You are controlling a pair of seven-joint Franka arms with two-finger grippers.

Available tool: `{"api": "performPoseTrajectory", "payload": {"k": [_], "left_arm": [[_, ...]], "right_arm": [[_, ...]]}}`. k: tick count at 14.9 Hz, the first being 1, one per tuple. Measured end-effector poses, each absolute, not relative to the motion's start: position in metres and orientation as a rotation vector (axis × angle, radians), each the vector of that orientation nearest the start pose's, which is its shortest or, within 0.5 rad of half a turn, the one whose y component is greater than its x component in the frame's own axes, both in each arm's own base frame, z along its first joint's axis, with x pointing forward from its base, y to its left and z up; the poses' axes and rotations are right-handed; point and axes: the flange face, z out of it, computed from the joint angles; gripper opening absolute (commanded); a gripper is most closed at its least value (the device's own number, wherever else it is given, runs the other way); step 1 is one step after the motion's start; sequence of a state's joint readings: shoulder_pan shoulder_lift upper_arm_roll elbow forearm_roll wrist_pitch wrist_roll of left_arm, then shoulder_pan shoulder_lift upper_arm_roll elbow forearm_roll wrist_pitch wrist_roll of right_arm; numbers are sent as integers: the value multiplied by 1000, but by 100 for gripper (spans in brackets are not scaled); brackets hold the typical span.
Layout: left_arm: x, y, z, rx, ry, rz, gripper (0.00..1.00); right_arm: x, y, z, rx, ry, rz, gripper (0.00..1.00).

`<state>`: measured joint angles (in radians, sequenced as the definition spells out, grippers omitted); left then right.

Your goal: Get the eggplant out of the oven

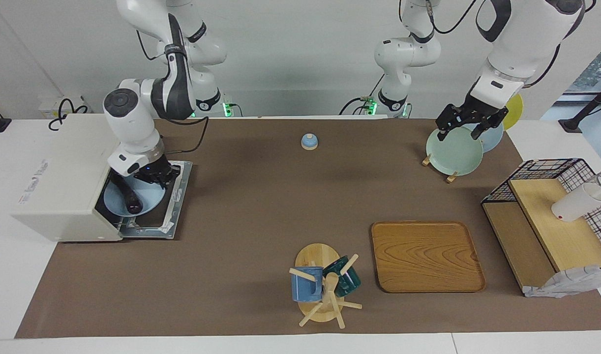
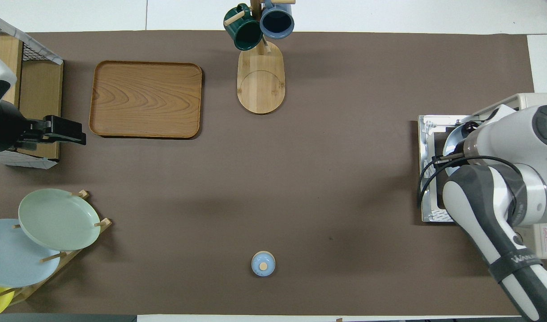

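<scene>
The off-white oven (image 1: 59, 187) stands at the right arm's end of the table. Its door (image 1: 176, 209) lies open flat on the mat. A light blue plate (image 1: 150, 199) sits in the oven mouth, and the dark eggplant (image 1: 130, 199) lies on it. My right gripper (image 1: 157, 176) is down at the oven mouth, at the plate's edge nearer the robots and close beside the eggplant. In the overhead view the right arm (image 2: 502, 147) hides most of the oven and plate (image 2: 452, 139), and the eggplant cannot be made out. My left gripper (image 1: 465, 129) waits open and empty, raised near the wire basket shelf.
A small blue bell (image 1: 309, 141) stands mid-table near the robots. A wooden tray (image 1: 426, 255) and a mug tree (image 1: 325, 287) with two mugs lie farther out. A rack of plates (image 1: 453, 152) and a black wire basket shelf (image 1: 551, 221) holding a white cup stand at the left arm's end.
</scene>
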<state>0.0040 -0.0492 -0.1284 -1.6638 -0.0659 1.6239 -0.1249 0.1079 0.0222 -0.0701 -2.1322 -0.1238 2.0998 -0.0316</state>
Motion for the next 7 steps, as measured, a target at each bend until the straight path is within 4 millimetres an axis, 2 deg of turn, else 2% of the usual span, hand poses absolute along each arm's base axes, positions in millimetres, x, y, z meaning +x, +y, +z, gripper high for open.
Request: {"api": "performPoseTrajectory", "payload": {"k": [3,5,7], "left_arm": [[538,-76,612,-3202,-6,-4,100],[538,-76,612,-3203,-6,-4,100],[538,-76,612,-3204,-6,-4,100]], "right_arm": [[538,94,421,-3316,-283,105,0],[528,155,426,-3340,-314,70,0],[517,202,426,-3351,-329,33,0]]}}
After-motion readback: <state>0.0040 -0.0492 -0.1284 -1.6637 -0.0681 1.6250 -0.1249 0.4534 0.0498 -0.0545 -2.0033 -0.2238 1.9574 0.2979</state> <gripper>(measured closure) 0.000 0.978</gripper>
